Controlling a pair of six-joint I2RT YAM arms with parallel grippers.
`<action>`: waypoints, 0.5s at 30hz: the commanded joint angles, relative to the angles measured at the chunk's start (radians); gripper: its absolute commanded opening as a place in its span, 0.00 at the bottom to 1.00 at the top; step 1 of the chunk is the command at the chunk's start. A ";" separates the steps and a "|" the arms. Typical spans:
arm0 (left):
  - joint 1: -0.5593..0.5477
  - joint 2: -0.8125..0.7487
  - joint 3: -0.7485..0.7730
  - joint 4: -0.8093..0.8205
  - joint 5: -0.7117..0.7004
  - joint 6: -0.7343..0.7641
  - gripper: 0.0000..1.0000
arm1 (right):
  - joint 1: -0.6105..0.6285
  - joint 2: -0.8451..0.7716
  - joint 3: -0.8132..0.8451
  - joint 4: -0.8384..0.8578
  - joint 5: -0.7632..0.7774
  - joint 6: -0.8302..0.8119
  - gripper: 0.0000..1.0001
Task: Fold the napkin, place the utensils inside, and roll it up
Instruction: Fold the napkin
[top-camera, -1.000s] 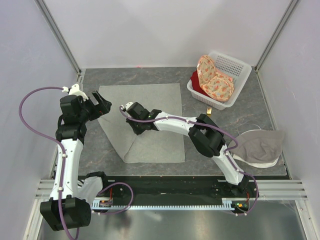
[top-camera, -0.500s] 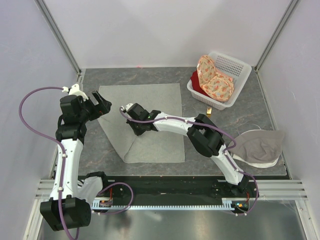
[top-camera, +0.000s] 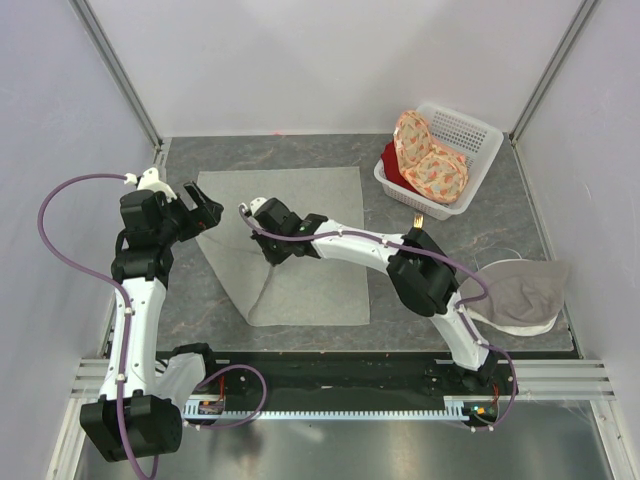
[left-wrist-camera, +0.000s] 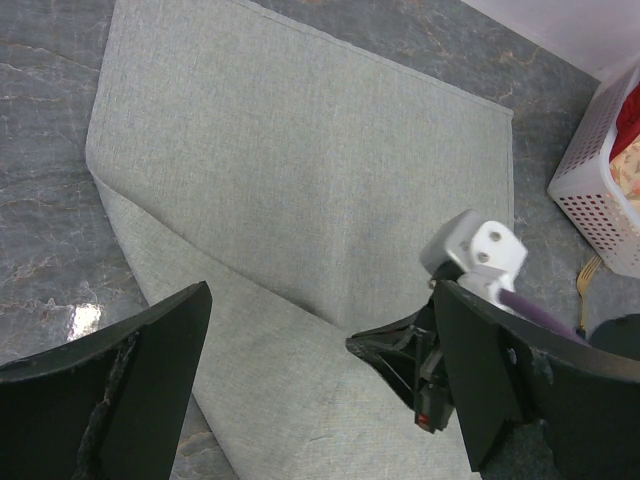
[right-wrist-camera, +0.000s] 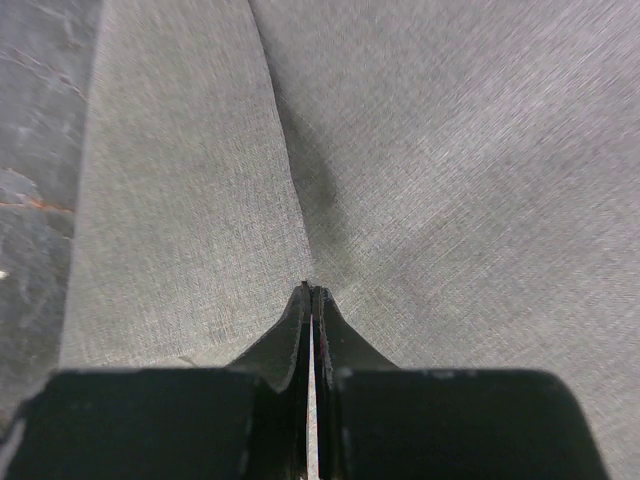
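At the napkin's (top-camera: 310, 195) left edge hangs the left gripper (top-camera: 203, 208), jaws spread wide with nothing between them. The napkin itself lies flat on the table (top-camera: 200, 310), with its lower left part doubled over along a slanting fold. On that fold sits the right gripper (top-camera: 272, 247), jaws pressed together on a pinch of the napkin (the right wrist view shows a ridge of cloth running away from the tips). Right of the napkin, the gold head of the fork (top-camera: 418, 216) peeks out beside the arm; its handle is hidden. Farther right of the napkin stands a white basket (top-camera: 475, 128) holding an orange floral cloth (top-camera: 432, 160), with a beige-grey cloth (top-camera: 520, 292) nearer the arms.
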 joint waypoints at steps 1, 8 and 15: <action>0.003 -0.001 -0.003 0.041 0.014 0.007 1.00 | -0.019 -0.087 0.021 0.005 0.030 -0.024 0.00; 0.004 -0.001 -0.004 0.038 -0.004 0.012 1.00 | -0.112 -0.078 0.023 0.000 0.064 -0.076 0.00; 0.004 -0.005 -0.009 0.033 -0.032 0.020 1.00 | -0.224 -0.059 0.043 -0.013 0.096 -0.153 0.00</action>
